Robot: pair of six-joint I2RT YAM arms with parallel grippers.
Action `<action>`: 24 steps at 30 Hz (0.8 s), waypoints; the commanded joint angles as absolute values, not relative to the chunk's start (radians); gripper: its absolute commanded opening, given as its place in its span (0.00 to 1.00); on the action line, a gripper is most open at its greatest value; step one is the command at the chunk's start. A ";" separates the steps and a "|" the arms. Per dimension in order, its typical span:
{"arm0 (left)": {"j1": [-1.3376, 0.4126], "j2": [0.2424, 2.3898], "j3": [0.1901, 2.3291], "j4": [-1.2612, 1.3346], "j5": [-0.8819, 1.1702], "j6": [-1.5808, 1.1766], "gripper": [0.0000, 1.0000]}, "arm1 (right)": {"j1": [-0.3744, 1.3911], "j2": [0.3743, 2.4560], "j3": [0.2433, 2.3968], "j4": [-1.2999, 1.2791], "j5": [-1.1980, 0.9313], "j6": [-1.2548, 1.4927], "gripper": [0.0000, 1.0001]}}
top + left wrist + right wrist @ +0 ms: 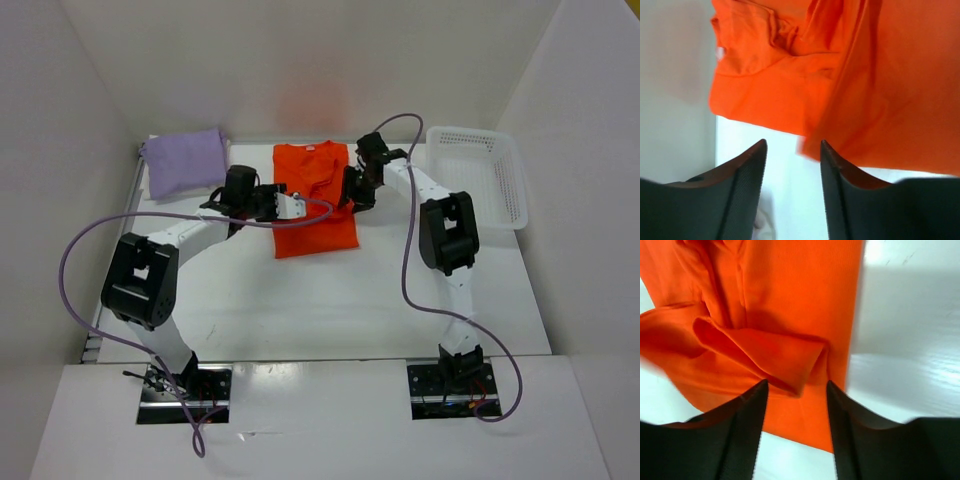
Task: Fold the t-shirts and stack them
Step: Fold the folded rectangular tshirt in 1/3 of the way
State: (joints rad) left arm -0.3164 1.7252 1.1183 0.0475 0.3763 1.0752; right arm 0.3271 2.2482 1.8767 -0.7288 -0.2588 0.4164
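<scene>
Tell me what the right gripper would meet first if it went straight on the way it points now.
Most likely the raised fold of the orange t-shirt, just ahead of the right gripper, whose jaws stand open; depth is unclear.

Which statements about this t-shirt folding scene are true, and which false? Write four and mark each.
1. The lavender t-shirt lies at the far left of the table. True.
2. The orange t-shirt is inside the basket. False: it lies on the table, left of the basket.
3. The left end effector is open, holding nothing. True.
4. The right end effector is over the lavender t-shirt. False: it is over the orange t-shirt.
</scene>
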 commanded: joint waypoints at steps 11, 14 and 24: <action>-0.272 1.651 1.124 0.077 0.251 1.121 0.65 | 0.275 2.149 2.062 -0.787 -0.179 0.334 0.69; -0.272 1.628 1.114 -0.015 0.262 1.121 0.65 | 0.284 2.128 1.924 -0.732 -0.192 0.348 0.68; -0.198 1.615 1.193 -0.155 0.544 0.258 0.64 | 0.344 2.256 2.049 -0.700 -0.057 0.275 0.69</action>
State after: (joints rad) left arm -0.2432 1.6512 1.1397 -0.1127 0.3622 0.6624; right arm 0.3233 2.2436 1.9713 -0.7277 -0.1139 0.3141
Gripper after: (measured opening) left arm 0.638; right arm 0.690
